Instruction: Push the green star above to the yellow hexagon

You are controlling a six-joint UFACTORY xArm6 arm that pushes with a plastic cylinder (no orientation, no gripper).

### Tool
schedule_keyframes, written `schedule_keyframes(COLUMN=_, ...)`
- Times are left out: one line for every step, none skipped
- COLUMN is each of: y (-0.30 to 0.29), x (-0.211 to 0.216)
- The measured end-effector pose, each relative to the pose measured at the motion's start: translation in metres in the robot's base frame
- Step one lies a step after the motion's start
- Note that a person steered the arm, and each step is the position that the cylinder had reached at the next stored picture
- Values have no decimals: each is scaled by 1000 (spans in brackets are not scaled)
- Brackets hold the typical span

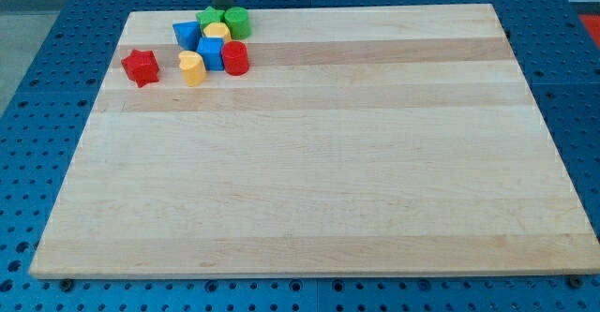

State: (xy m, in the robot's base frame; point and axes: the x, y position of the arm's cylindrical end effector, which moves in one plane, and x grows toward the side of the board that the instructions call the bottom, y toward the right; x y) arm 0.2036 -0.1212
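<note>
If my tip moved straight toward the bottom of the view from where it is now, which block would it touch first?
Most likely the green star: my tip sits just above it, at the cluster's top edge. Directly below the star lies the yellow hexagon. Depth is unclear, so contact may already exist.

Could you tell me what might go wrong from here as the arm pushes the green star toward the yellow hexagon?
1. The green star sits packed against the green cylinder, the blue blocks and the yellow hexagon, so a push would likely drag neighbours along.
2. My tip is at the board's top edge, just behind the star; a sideways shove could send blocks off.
3. The red cylinder may get displaced.
</note>
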Motion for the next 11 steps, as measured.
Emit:
schedule_keyframes(y=29, x=8)
schedule_keyframes(y=49, x=23)
schedule_keyframes(y=47, x=17)
schedule_keyframes(y=28, x=-10)
schedule_keyframes(y=2, x=-11)
schedule_keyframes(y=-19, x=-8)
schedule_keyframes(y=-30, x=-12)
schedule_keyframes(y=-57, x=-12)
schedule_keyframes(y=-102, x=-12)
schedule_keyframes(y=-112, x=-9)
schedule_keyframes(y=-100, x=7)
